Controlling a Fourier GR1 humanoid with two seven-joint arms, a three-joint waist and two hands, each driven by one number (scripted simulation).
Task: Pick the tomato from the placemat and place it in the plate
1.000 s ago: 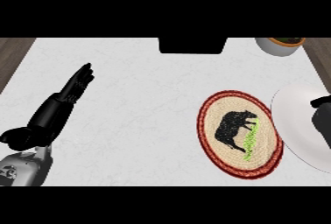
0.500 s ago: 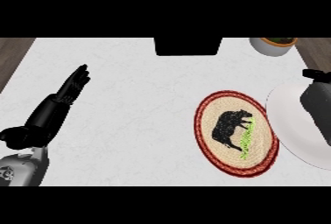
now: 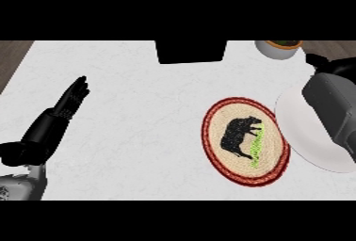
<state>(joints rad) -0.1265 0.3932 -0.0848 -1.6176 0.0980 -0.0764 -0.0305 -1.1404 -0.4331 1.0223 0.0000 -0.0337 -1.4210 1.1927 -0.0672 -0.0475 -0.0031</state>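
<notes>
While the left hand rests spread near the counter's left edge, the right hand is beyond the plate; its fingers cannot be made out.

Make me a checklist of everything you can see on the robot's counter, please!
Surface: white marbled counter top, bare across the middle.
Job's things: oval woven placemat with a red rim and a black animal picture; round white plate just right of it, partly hidden by the right forearm; no tomato in sight.
Clutter: black box at the far edge; small white pot at the far right.
Hands: left hand open, resting at the left; right hand beyond the plate, grip unclear.
Cables: nothing seen.
Surroundings: brown wood strips at the far corners.
</notes>
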